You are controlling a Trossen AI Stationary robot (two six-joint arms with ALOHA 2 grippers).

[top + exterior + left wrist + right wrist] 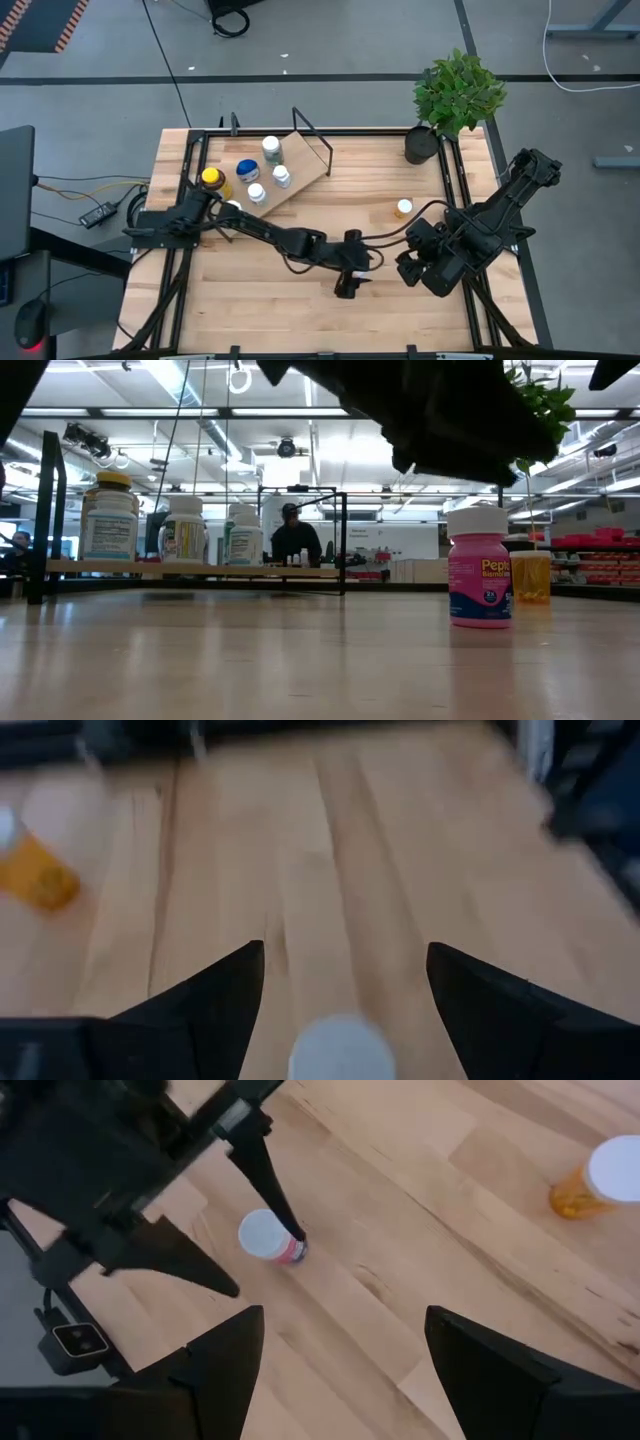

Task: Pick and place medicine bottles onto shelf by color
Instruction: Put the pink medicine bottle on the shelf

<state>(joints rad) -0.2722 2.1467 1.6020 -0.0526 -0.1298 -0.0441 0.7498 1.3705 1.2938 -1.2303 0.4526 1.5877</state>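
The shelf (pixel 300 170), a light-wood board with a thin black wire frame, lies skewed at about ten o'clock on the worktop and carries six upright bottles: a yellow-capped amber one (pixel 212 180), a blue-topped one (pixel 247 170) and four white-capped ones (pixel 271 147) (pixel 282 175) (pixel 257 192). Off the shelf, a pink white-capped bottle (pixel 481 567) stands upright near the worktop's middle, toward six o'clock. An orange white-capped bottle (pixel 404 208) stands upright toward two o'clock of it, well apart from the shelf.
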